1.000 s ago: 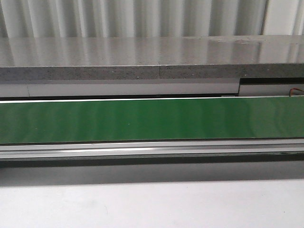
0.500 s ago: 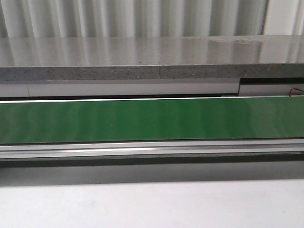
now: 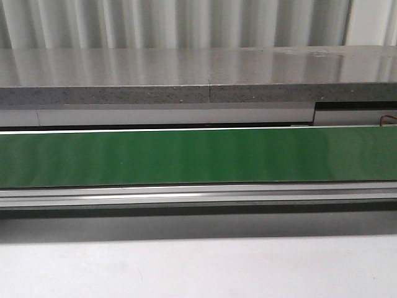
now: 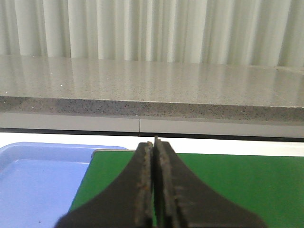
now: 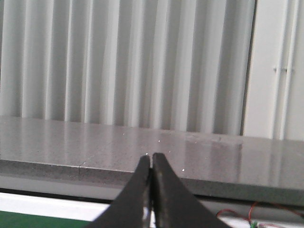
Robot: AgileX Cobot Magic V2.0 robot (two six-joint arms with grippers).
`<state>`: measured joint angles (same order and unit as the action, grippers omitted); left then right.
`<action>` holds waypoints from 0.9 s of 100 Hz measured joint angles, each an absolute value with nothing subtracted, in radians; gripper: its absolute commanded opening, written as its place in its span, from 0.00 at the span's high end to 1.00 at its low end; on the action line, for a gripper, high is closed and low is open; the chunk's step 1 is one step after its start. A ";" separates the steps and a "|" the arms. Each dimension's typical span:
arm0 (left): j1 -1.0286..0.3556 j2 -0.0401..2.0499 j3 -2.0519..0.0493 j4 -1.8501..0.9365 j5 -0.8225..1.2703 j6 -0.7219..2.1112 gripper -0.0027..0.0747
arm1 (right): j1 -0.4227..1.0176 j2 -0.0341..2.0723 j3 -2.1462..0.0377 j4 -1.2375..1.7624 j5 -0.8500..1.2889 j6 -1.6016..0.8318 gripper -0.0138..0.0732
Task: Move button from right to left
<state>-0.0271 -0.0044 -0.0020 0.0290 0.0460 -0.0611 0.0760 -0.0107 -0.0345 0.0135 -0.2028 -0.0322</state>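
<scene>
Above the green belt [image 4: 228, 185] edge, left tool [image 4: 154, 142] and right tool [image 5: 151, 157] sit apart, each shut.

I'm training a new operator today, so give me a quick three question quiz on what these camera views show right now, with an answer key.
1. True or false: the button with the yellow cap shows in at least one view.
2. Multiple choice: what lies beside the green belt in the left wrist view? A) a red bin B) a blue tray C) a cardboard box
3. Short answer: how do the jaws of the left end effector and the right end effector stand?

Key:
1. False; no view shows it.
2. B, the blue tray.
3. Both are shut, with nothing between them.
</scene>
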 measured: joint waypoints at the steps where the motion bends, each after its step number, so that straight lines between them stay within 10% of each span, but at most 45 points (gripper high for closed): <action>1: -0.027 -0.004 -0.002 0.029 0.046 -0.061 0.99 | 0.076 -0.011 -0.048 0.022 -0.179 -0.032 0.92; 50: -0.027 -0.004 -0.002 0.029 0.046 -0.061 0.99 | 0.076 0.492 -0.681 0.131 0.779 -0.032 0.92; 78: -0.027 -0.004 -0.002 0.029 0.046 -0.061 0.99 | 0.076 0.685 -0.764 0.247 0.814 -0.032 0.91; 90: -0.027 -0.004 -0.002 0.029 0.046 -0.061 0.99 | 0.076 0.730 -0.764 0.254 0.811 -0.032 0.73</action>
